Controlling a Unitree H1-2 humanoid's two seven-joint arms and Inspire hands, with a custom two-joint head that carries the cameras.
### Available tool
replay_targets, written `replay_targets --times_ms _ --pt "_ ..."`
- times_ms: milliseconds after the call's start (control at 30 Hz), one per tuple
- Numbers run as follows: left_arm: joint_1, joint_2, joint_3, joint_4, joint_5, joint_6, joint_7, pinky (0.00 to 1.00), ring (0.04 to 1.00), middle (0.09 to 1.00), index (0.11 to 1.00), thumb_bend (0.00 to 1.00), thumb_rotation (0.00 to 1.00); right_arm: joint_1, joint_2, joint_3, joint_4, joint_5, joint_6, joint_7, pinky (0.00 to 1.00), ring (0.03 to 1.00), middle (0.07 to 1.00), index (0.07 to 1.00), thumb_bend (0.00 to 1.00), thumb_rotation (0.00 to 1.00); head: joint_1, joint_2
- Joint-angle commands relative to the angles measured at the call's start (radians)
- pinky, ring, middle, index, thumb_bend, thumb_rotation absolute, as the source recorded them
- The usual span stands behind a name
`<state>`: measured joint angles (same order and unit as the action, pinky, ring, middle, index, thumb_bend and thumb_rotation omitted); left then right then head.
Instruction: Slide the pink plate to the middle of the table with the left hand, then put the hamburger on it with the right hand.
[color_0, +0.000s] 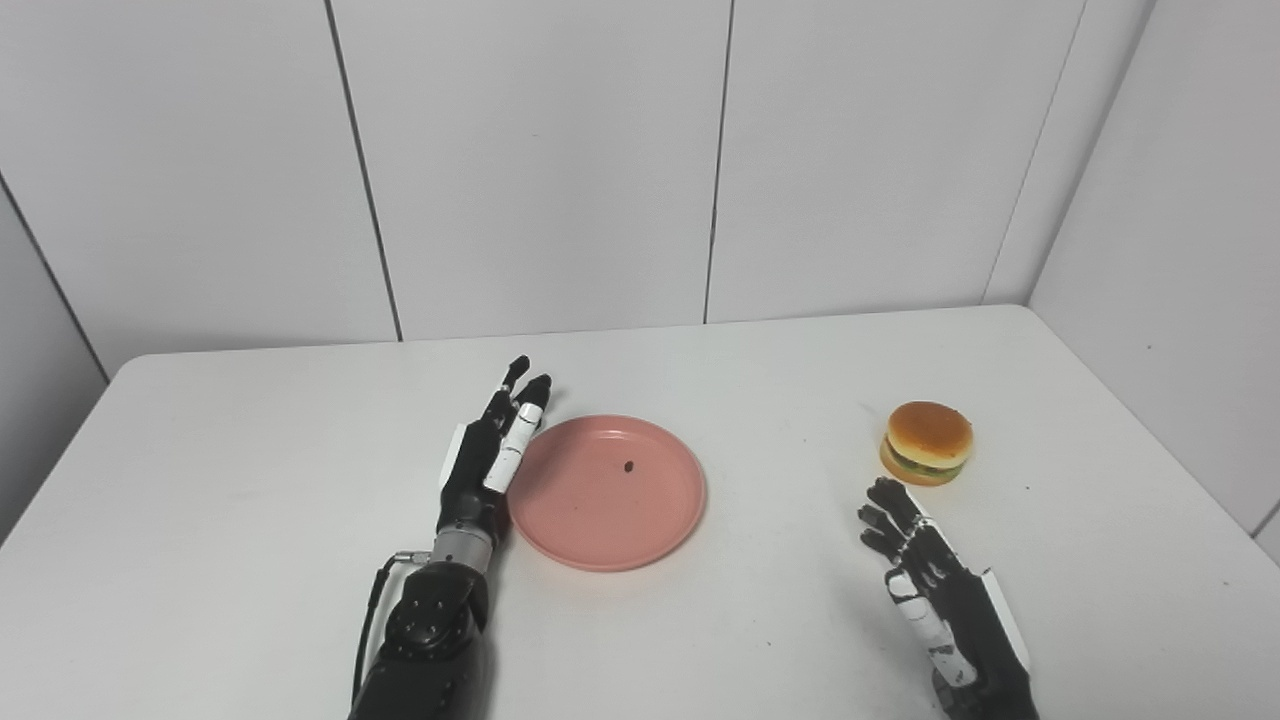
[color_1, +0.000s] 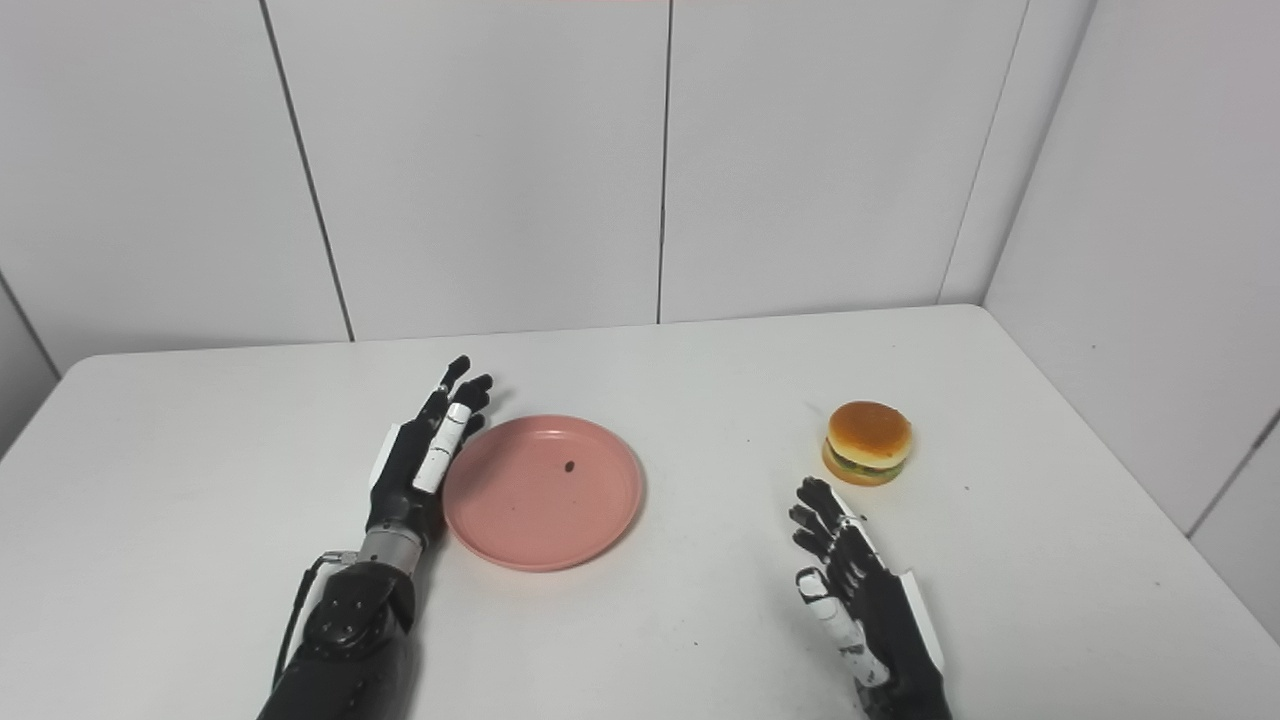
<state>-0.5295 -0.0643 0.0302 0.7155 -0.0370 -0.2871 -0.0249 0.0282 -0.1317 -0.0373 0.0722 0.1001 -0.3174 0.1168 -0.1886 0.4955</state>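
Two steps make this task, and I judge the first one is nearly finished or just finished. My left hand (color_0: 487, 455) stands on its edge with the fingers stretched out straight and together, holding nothing; its inner side is against the left rim of the plate (color_0: 607, 492), or just beside it, I cannot tell for sure if they touch. This is the pose for pushing, not for gripping. The plate lies flat about in the middle of the table (color_0: 250, 470), roughly halfway between the left and right edges and between the far and near edges. It is empty, only one small dark speck (color_0: 629, 466) is on its surface.

The second step is not yet done. The burger (color_0: 927, 443) sits upright on the table, well to the right of the plate and nearer to the right edge. My right hand (color_0: 935, 585) is near the front edge, just in front of the burger but apart from it. Its fingers are spread and a little curled, and it holds nothing.

What is left, in my opinion: draw the left hand away from the plate, then close the right hand on the burger, carry it to the left and put it down on the plate.
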Motion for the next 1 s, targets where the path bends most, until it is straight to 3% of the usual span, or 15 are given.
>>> replay_targets --times_ms 0,200,467,700,833,967 --pt "0.054 -0.011 -0.007 -0.011 0.01 0.024 0.014 0.96 0.926 0.889 0.925 0.77 0.78 -0.02 0.052 0.054 0.04 -0.017 0.066 0.011 0.87 0.879 0.907 0.892 0.82 0.8 -0.004 -0.002" --pt "0.095 -0.012 -0.024 -0.088 0.012 0.081 0.013 0.99 0.927 0.904 0.931 0.76 0.78 -0.014 0.057 0.064 0.033 -0.03 0.066 -0.002 0.86 0.871 0.904 0.894 0.83 0.8 -0.016 -0.012" --pt "0.113 -0.007 -0.035 -0.106 0.004 0.09 -0.005 1.0 0.929 0.901 0.937 0.76 0.78 -0.003 0.065 0.072 0.039 -0.04 0.053 -0.012 0.86 0.871 0.901 0.89 0.84 0.81 -0.042 -0.058" --pt "0.132 -0.006 -0.038 -0.128 -0.008 0.089 -0.014 0.99 0.92 0.896 0.936 0.77 0.78 0.011 0.062 0.087 0.032 -0.084 0.037 -0.034 0.86 0.875 0.911 0.901 0.82 0.82 -0.076 -0.061" --pt "0.137 -0.005 -0.042 -0.128 -0.017 0.088 -0.027 1.0 0.934 0.906 0.945 0.73 0.78 0.029 0.071 0.082 0.033 -0.184 -0.056 -0.102 0.8 0.845 0.883 0.882 0.79 0.79 -0.086 -0.066" --pt "0.147 0.002 -0.04 -0.145 -0.028 0.081 -0.047 1.0 0.935 0.908 0.953 0.71 0.78 0.047 0.095 0.06 -0.049 -0.389 -0.123 -0.236 0.79 0.826 0.823 0.828 0.76 0.78 -0.089 -0.06"
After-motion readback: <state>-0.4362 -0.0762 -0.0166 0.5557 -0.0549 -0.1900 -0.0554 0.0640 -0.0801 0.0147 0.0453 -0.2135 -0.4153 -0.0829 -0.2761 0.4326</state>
